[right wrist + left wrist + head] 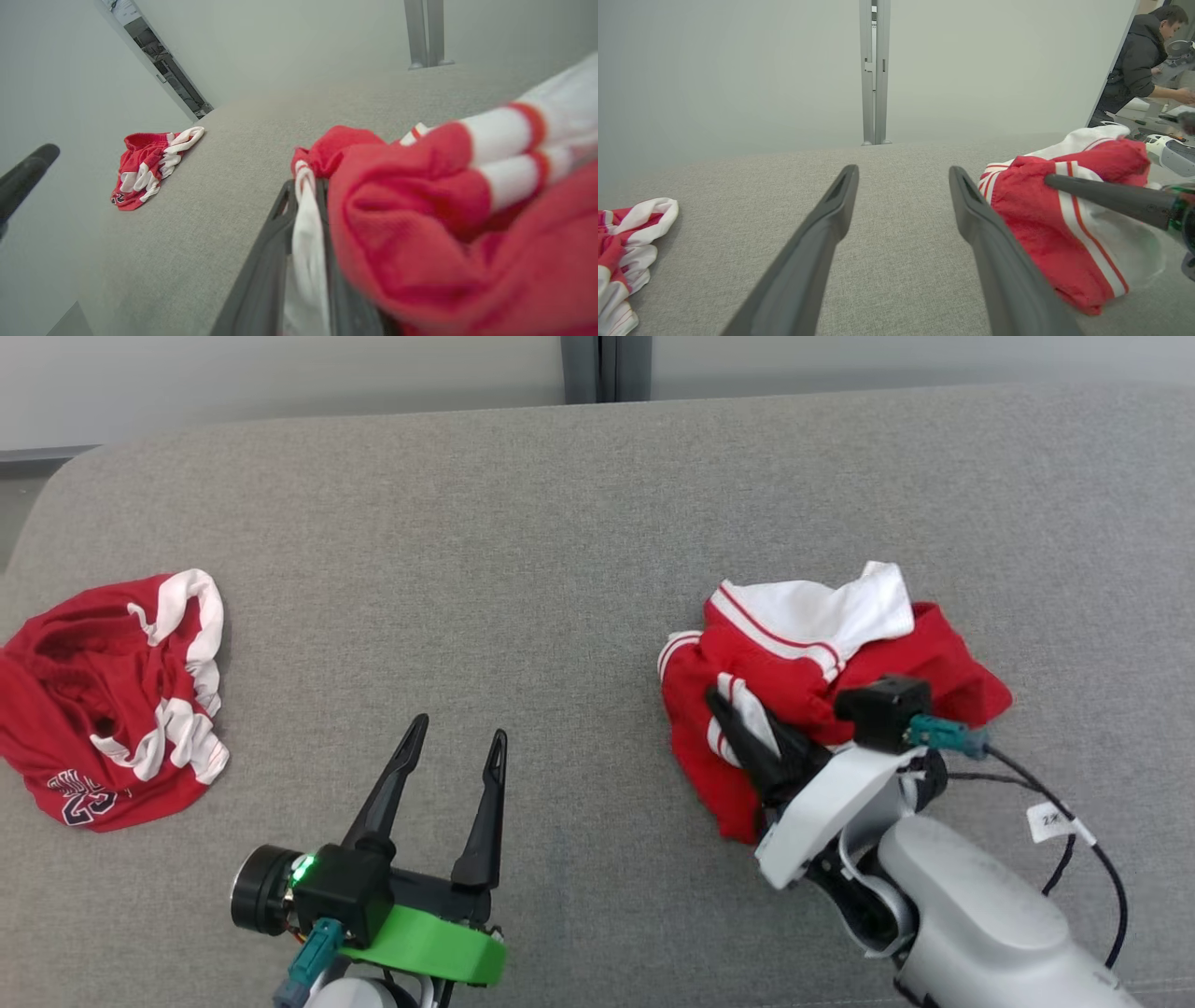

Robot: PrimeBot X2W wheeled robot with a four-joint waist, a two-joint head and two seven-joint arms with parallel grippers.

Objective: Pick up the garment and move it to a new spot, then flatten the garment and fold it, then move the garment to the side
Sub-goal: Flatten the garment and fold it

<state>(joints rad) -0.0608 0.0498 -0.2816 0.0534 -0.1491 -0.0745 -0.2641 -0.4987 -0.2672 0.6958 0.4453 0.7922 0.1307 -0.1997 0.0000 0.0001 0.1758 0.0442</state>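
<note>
On grey woven couch, R jaws pinch white fold of crumpled red garment; L jaws spread open.

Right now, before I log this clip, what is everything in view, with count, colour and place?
crumpled garment: 1, red and white, right part of the cushion.
second garment: 1, red and white with dark lettering, cushion's left edge.
cushion: 1, grey fabric, under both garments.
post: 1, grey, upright behind the cushion.
person: 1, dark jacket, far off at a desk, left wrist view.
tagged cable: 1, black with white tag, by the right arm.
left tool: 1, dark fingers, open above bare cushion.
right tool: 1, dark fingers, shut on the crumpled garment's white fabric.
</note>
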